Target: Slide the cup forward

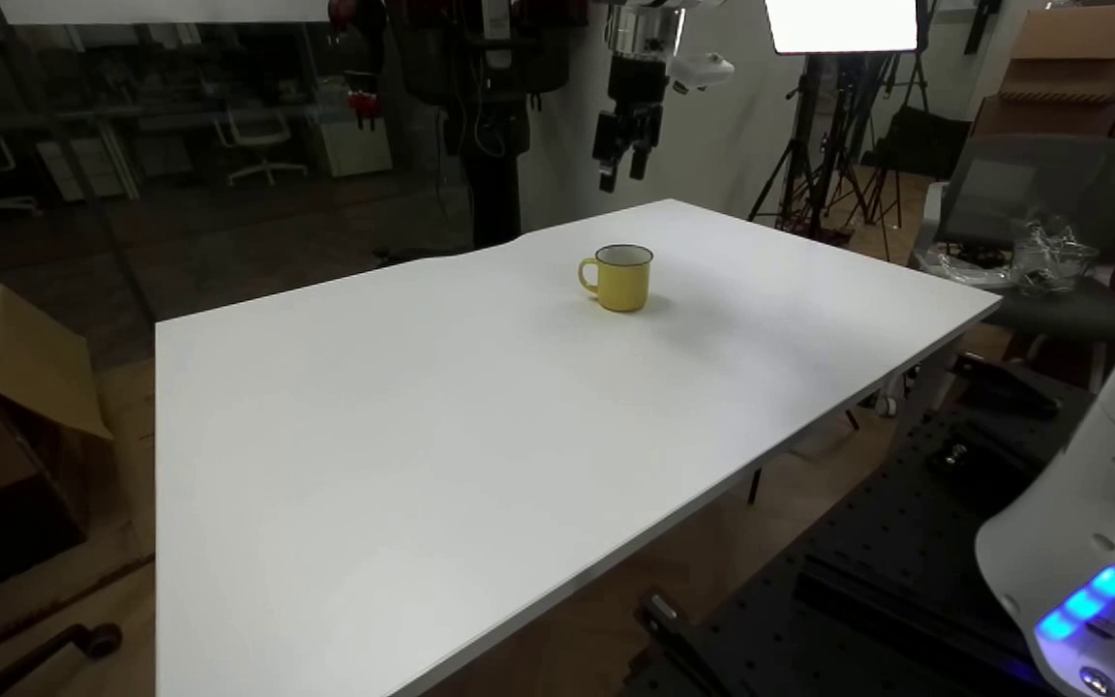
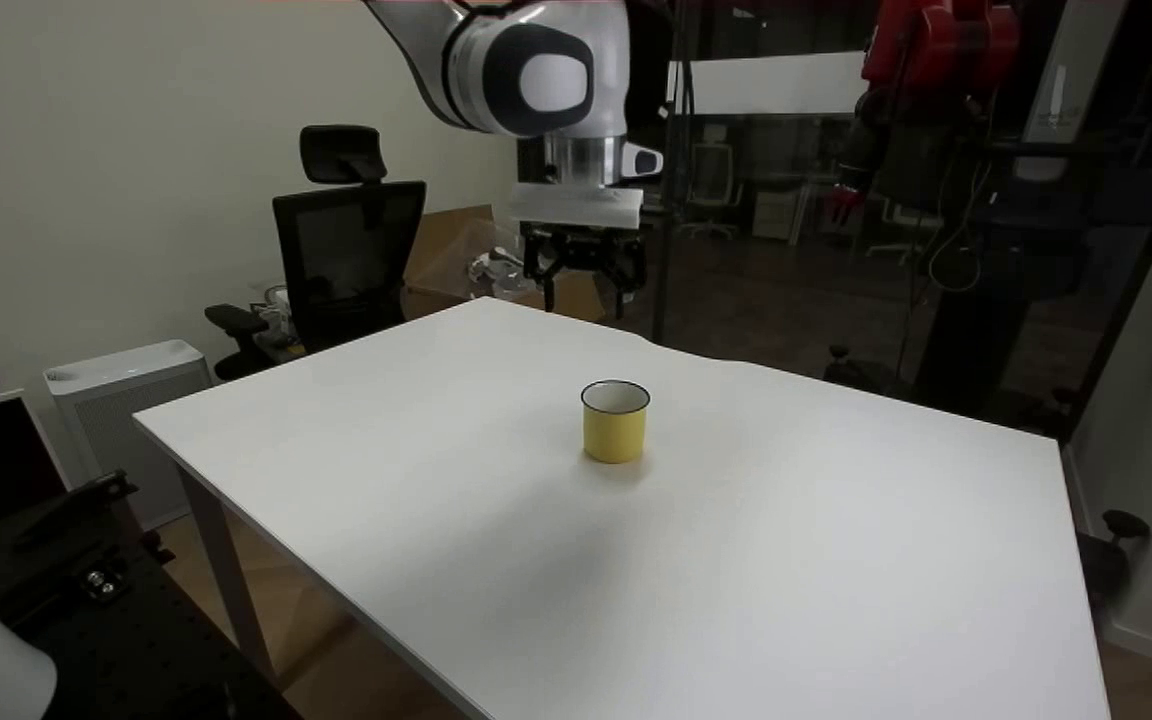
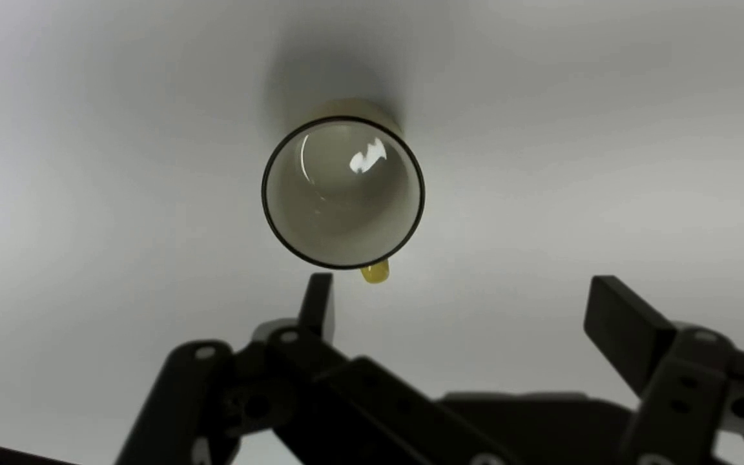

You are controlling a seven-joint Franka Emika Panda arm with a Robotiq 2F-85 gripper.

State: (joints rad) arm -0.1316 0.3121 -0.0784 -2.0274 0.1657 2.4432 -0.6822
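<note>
The yellow cup (image 1: 623, 287) with a dark rim stands upright on the white table (image 1: 374, 465). It also shows in an exterior view (image 2: 614, 434), where its handle is hidden. In the wrist view I look down into the cup's pale inside (image 3: 344, 194), and a bit of yellow handle shows below the rim. My gripper (image 1: 623, 176) is open and empty, held in the air above the table and apart from the cup. It also hangs above the table in an exterior view (image 2: 584, 304). In the wrist view its spread fingers (image 3: 462, 279) lie below and to the right of the cup.
A dark robot with red parts (image 2: 941, 50) stands beyond the table's far edge. A black office chair (image 2: 346, 250) and a cardboard box (image 1: 35, 387) stand off the table. My arm's white base (image 1: 1099, 542) sits on a black perforated bench (image 1: 809, 620).
</note>
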